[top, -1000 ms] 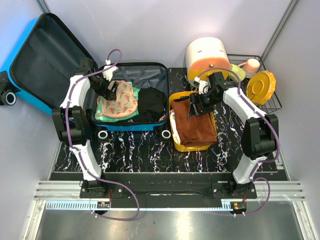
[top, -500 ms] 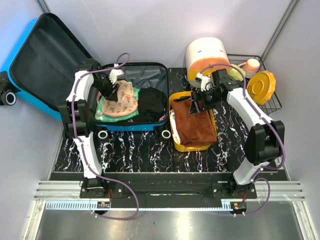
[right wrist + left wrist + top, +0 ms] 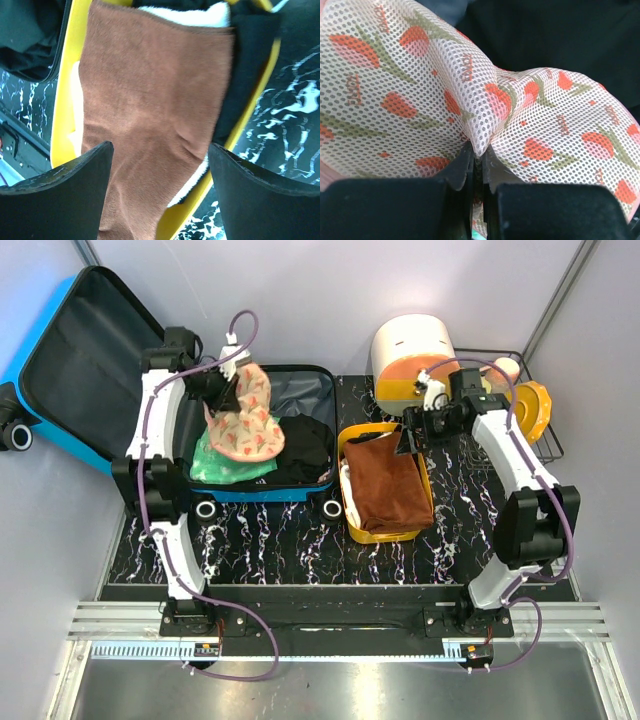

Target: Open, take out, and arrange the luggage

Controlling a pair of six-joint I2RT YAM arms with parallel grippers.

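Finds the large bright-blue hard-shell suitcase [image 3: 85, 350] open at the left end of the black white-veined tabletop [image 3: 270, 540]. Dark grey lined lid tipped back toward the left wall, base flat on the table, black wheels at the near side.

Pinches, with the left gripper [image 3: 226, 390], a fold of a cream-pink mesh pouch [image 3: 420, 90] printed with red tulips. Jaws closed tight on the mesh in the left wrist view. Holds the pouch up over the left half of the suitcase base, hanging above a crumpled green cloth [image 3: 210, 468]. Cannot tell whether its lower edge touches that cloth. Just beside these, in the right half of the base, a bunched black garment [image 3: 305, 445].

Hovers with the right gripper [image 3: 159, 150] over the far end of a yellow plastic basin [image 3: 350, 522], fingers spread wide, nothing between them. Inside the basin, a brown suede-like cloth [image 3: 150, 100] on top, with white fleece [image 3: 185, 12] and something black showing at its edges.

Behind the basin, a white-and-orange round drawer box [image 3: 415, 355]. To its right, a black wire basket [image 3: 545, 455].
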